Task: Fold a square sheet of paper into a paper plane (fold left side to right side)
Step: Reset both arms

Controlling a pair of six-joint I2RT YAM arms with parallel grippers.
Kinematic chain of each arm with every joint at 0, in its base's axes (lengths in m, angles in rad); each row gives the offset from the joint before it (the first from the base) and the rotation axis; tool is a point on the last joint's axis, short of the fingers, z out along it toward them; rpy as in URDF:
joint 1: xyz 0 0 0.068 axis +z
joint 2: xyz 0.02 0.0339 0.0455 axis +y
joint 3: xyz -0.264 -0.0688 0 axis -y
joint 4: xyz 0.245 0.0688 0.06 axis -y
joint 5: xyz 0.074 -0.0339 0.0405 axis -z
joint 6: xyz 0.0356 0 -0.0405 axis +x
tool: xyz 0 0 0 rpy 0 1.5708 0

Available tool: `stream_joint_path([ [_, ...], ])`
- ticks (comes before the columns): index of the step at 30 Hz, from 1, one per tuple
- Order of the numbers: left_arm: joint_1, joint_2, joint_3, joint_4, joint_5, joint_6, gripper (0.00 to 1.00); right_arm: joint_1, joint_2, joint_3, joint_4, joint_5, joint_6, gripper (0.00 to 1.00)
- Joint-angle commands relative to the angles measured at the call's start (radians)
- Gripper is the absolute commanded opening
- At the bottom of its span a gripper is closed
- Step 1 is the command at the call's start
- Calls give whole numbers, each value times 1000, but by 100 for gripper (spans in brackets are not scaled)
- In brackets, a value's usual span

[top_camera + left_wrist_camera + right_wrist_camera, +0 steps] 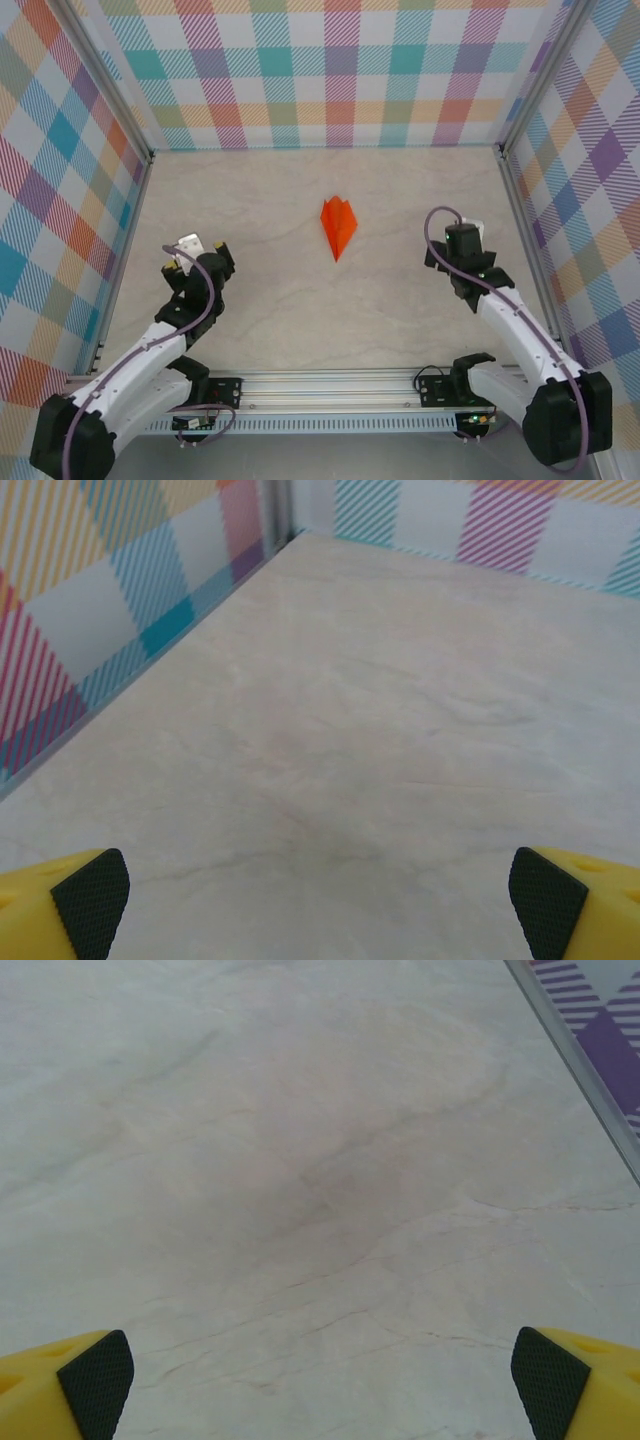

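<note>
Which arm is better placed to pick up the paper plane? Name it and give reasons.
Right, only narrowly. From above, the paper plane lies between the arms, slightly nearer the right pincer than the left pincer. Both pincers stand open and empty, neither aimed at the plane.

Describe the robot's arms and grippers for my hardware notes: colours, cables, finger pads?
The left arm and right arm have white links, black joints and a purple cable looped along each. The left gripper and right gripper have yellow fingers with black cross-hatched pads.
</note>
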Motion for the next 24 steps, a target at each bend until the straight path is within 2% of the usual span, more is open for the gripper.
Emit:
stream_joint_path([
  [1,84,68,-6,144,54,75,100,-67,-13,-149,369,-19,-95,100],
  [4,111,151,-47,291,65,142,100,-123,59,-228,569,-115,-111,100],
  [6,131,222,-72,407,95,169,100,-138,120,-217,634,-163,-156,100],
  [9,164,348,-95,602,186,205,100,-143,212,-210,779,-236,-219,100],
  [10,171,378,-76,608,222,218,100,-145,249,-200,820,-255,-238,100],
  [13,194,473,-75,772,297,245,100,-155,338,-170,912,-305,-275,100],
  [15,203,518,-64,813,358,282,99,-171,376,-122,862,-367,-277,100],
  [19,224,704,-110,1074,473,318,98,-176,379,-123,864,-470,-302,100],
  [20,224,725,-106,1096,484,330,98,-177,375,-132,874,-487,-302,100],
  [24,229,711,-25,917,487,321,98,-181,385,-138,924,-537,-287,100],
])
